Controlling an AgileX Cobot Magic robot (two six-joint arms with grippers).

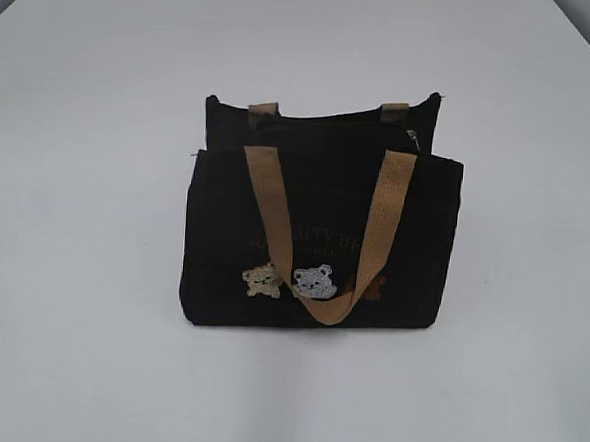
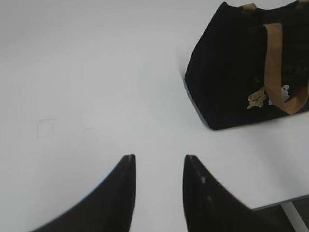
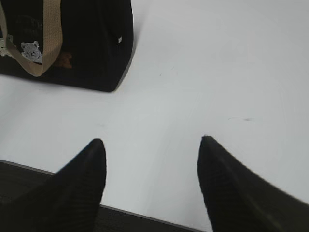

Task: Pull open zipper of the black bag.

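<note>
You have a black bag (image 1: 223, 247) on a plain white tabletop (image 1: 72, 267). Its handles (image 1: 270, 215) are tan, and faint tan lettering (image 1: 324, 245) crosses the front. Three little bear patches (image 1: 316, 282) sit below: beige, grey, and one that looks brown, half hidden. Both hands' fingers (image 2: 116, 198) are black.

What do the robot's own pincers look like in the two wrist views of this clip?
Only the fingers show. The left pincer has two black, curved fingers tapering to narrow tips, smooth and matte. The right pincer has the same black, horn-like fingers, with a fine ribbed texture on the left one. No cables, markings or arm links are visible; neither pincer appears in the exterior view.
</note>
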